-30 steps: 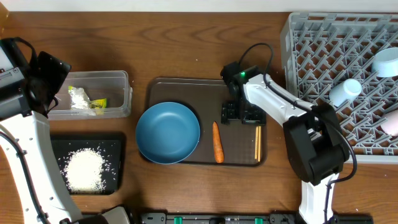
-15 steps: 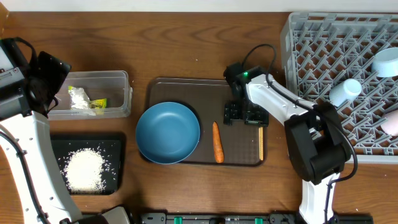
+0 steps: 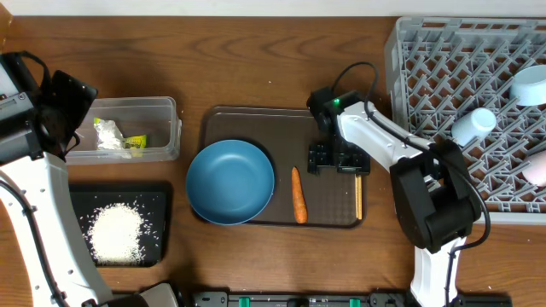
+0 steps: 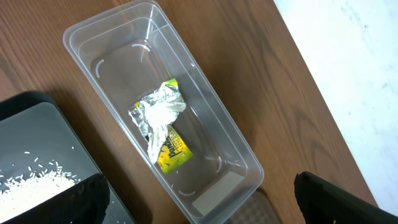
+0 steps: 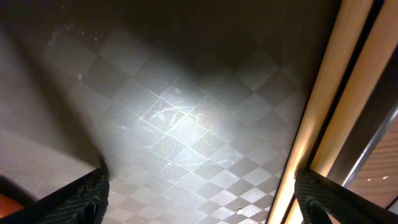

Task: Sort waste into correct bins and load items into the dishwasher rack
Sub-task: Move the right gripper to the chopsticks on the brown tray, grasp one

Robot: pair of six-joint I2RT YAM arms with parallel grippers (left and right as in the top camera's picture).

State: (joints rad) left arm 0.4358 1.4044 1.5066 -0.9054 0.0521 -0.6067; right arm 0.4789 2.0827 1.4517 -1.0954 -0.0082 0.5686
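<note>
Hovering above the clear tub (image 3: 167,107), my left gripper (image 4: 200,202) is standing with jaws spread wide, gripping nothing; the wrapper (image 4: 160,127) is lying inside that tub. Rice (image 3: 115,232) is sitting in the black tray (image 3: 159,201). On the brown tray (image 3: 256,116), the blue bowl (image 3: 230,182) and carrot (image 3: 298,194) are resting side by side. My right gripper (image 3: 334,159) is hanging low over that tray, jaws wide and empty, the chopsticks (image 3: 356,194) lying just beside it. A pale cup (image 3: 473,126) is resting in the rack (image 3: 426,51).
</note>
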